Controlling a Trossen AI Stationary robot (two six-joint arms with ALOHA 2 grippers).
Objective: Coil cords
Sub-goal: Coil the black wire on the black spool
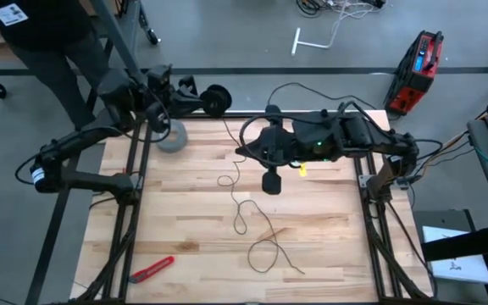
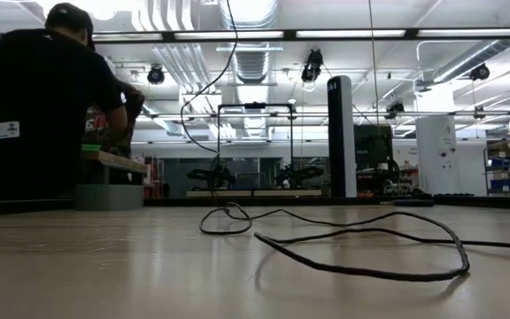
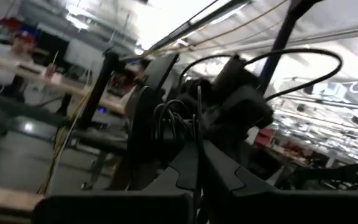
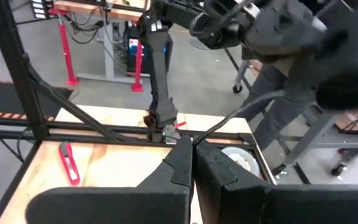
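The thin black cord [image 1: 242, 212] lies in slack loops down the middle of the table, and the low view shows these loops [image 2: 370, 257] flat on the wood. My left gripper hangs in the air just past the table's far edge, and is shut. The left wrist view shows cord at the fingertips. My right gripper [image 1: 244, 152] is over the table's far middle, shut on the cord. My left gripper [image 3: 197, 163] is shut on the cord, level, coming from the table's left. My right gripper and arm stand right past the fingertips, lifted clear of the table. The fingers themselves hide which part they have. My right gripper [image 4: 192, 155] pinches the cord [image 4: 204, 135] between its two shut fingers, reaching level from the table's right. From the fingertips the cord [image 4: 247, 109] rises toward my left arm. The rest trails slack on the table.
A grey tape roll [image 1: 173, 135] lies at the far left of the table. A red cutter [image 1: 152, 268] lies near the front left. A person [image 1: 49, 42] stands beyond the far left corner. A red case [image 1: 418, 72] stands on the floor at the far right.
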